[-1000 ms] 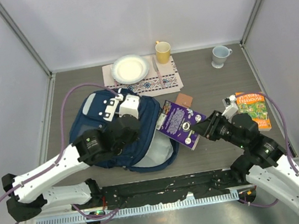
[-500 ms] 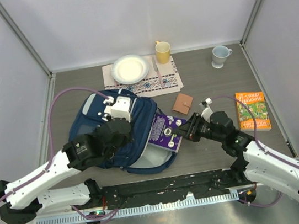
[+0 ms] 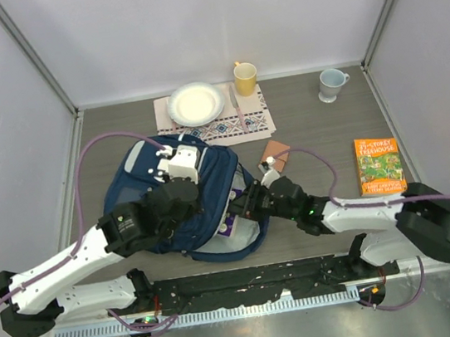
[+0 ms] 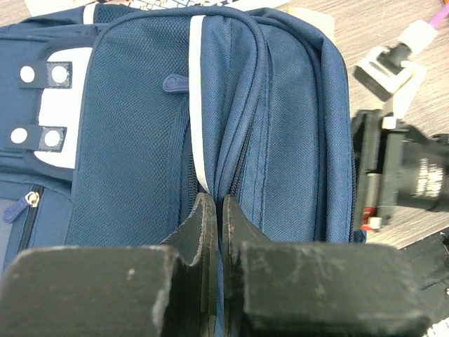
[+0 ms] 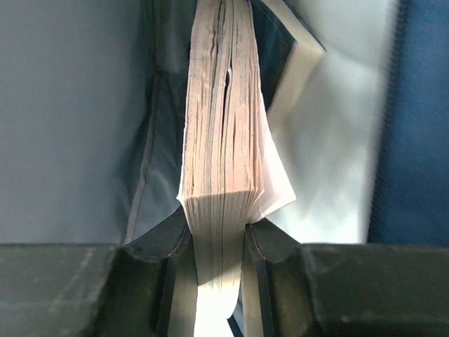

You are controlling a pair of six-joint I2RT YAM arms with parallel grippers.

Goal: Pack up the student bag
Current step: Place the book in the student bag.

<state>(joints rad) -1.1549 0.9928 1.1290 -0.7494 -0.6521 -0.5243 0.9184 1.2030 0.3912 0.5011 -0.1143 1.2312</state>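
Ok so here's where I'm at. The student bag (image 3: 131, 171) lies on the table (image 3: 320, 130) on my left side, navy, main compartment gaping toward my right arm. My right gripper (image 5: 219, 230) is clamped on a paperback (image 5: 221, 126), one finger on each cover and the page edges facing my wrist cam. The paperback is tilted, purple cover facing up, most of it already inside the main compartment, with pale lining on both sides of it. From above only a sliver of purple cover shows at the mouth.

My left gripper (image 4: 214, 205) is squeezed fully together, its tips right against a fold of the bag beside the white stripe. I can't tell if any cloth is actually nipped between them.

At the far edge, a white plate (image 3: 196, 103) sits on a patterned mat (image 3: 240, 124), with a yellow mug (image 3: 245, 75) upright at the mat's far edge. A pale cup (image 3: 332, 84) stands off to the right, well apart. I can't see what's in either one. An orange book (image 3: 378, 165) lies flat on the right, outside the bag.
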